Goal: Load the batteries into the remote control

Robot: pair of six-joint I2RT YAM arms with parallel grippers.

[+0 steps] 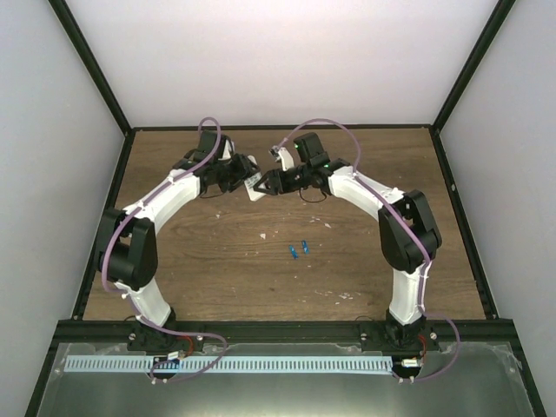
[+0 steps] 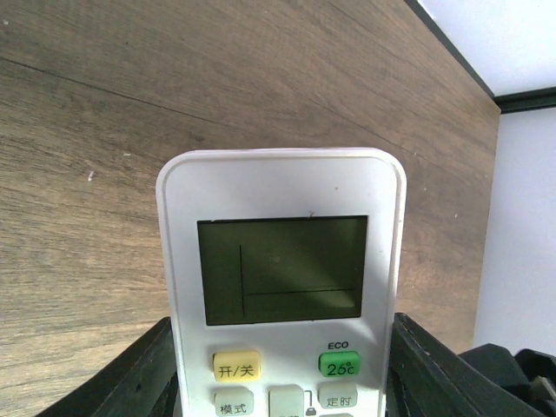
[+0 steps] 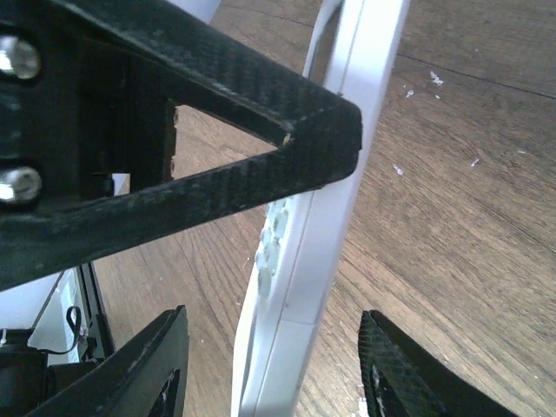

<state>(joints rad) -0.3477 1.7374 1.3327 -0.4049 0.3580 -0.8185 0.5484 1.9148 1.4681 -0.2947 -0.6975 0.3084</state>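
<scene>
Left gripper (image 1: 243, 177) was clamped on the lower body of the remote control (image 2: 280, 195). The remote was held above the table (image 1: 208, 261) with its button face toward the left wrist camera (screen blank apart from two thin lines). Right gripper (image 3: 274, 369) straddled the remote's edge with jaws part-open; a gap showed on each side and no contact was seen. Both batteries (image 1: 294, 252) lay on the wood, close together, well apart from the remote and nearer the arm bases.
</scene>
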